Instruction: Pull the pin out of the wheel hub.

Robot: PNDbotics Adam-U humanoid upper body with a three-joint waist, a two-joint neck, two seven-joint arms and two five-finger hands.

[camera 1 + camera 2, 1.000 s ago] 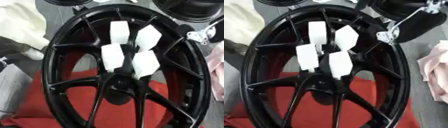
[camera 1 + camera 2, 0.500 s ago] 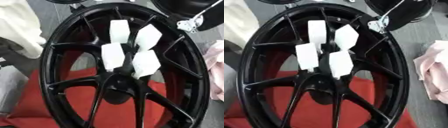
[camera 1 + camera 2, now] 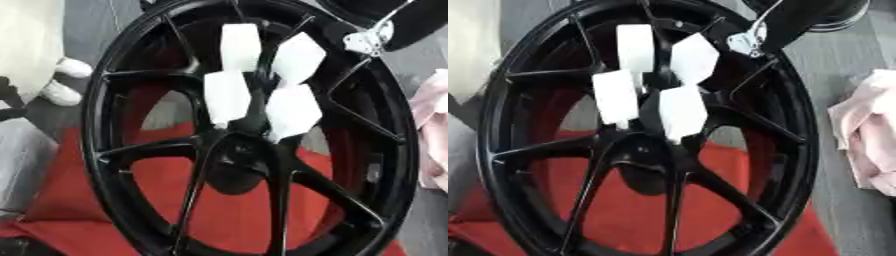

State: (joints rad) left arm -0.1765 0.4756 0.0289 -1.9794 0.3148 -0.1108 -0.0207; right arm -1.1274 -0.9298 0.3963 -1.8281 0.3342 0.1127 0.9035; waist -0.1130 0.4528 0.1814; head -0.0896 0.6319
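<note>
Grey floor [image 3: 833, 75] fills the background, with a red cloth [image 3: 175, 215] spread across the lower part of the scene from about seven to five o'clock. On that cloth stands a large black wheel [image 3: 101, 150], its rim taking up most of both views and its spokes fanning out from a dark hub [image 3: 234, 165] that sits just below the middle of the picture. Red shows through the gaps between the lower spokes.

Four white blocks [image 3: 226, 97] cluster over the upper spokes, just above the hub toward twelve o'clock: two higher up, two lower down, set close together around a dark gap. Whether any of them is the pin, I cannot tell; no separate pin can be made out at the hub.

At about one o'clock a black arm comes in from the upper right corner, ending in a silver fitting [image 3: 750, 41] that lies over the wheel's upper right rim. The right hand itself cannot be made out there, so whether its fingers are apart or together cannot be told. The left hand shows in neither view.

Off the wheel at three o'clock lies a crumpled pale pink cloth [image 3: 868, 130] on the floor. At nine to eleven o'clock a white shape [image 3: 31, 45] stands beside the rim.
</note>
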